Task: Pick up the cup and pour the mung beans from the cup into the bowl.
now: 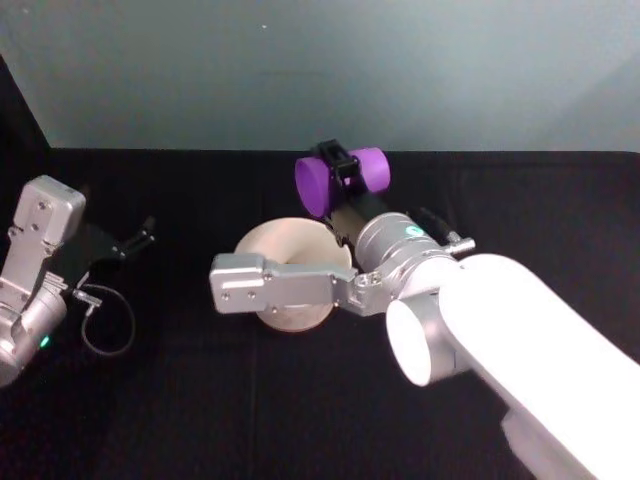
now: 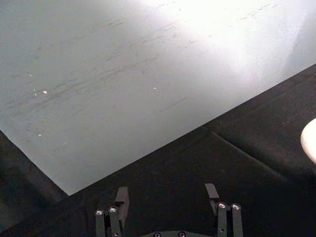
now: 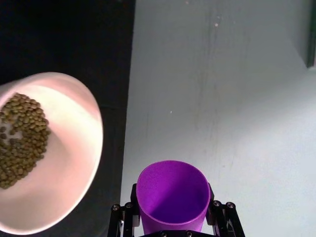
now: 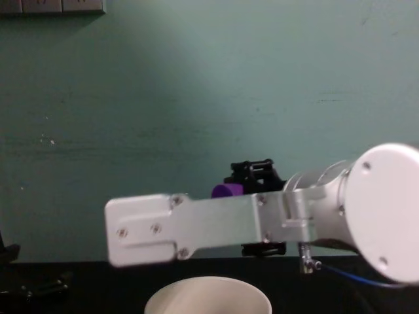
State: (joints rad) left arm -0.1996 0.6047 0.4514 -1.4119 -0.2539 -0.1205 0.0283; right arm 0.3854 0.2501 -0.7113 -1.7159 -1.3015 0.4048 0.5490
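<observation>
Right gripper (image 1: pixel 342 170) is raised over the far side of the bowl (image 1: pixel 262 243). Its jaws are clamped on the purple cup (image 3: pixel 173 195), one on each side of the body. The cup lies tipped on its side, mouth toward the robot's left and the bowl. In the right wrist view the part of its inside that is visible is plain purple. Mung beans (image 3: pixel 22 140) lie heaped in the bottom of the white bowl. The bowl stands on the black tabletop (image 1: pixel 250 410), partly hidden behind the right forearm link. Left gripper (image 2: pixel 167 193) sits well off at the robot's left, above the tabletop, jaws spread apart with nothing between them. A pale wall (image 4: pixel 196 98) stands behind.
</observation>
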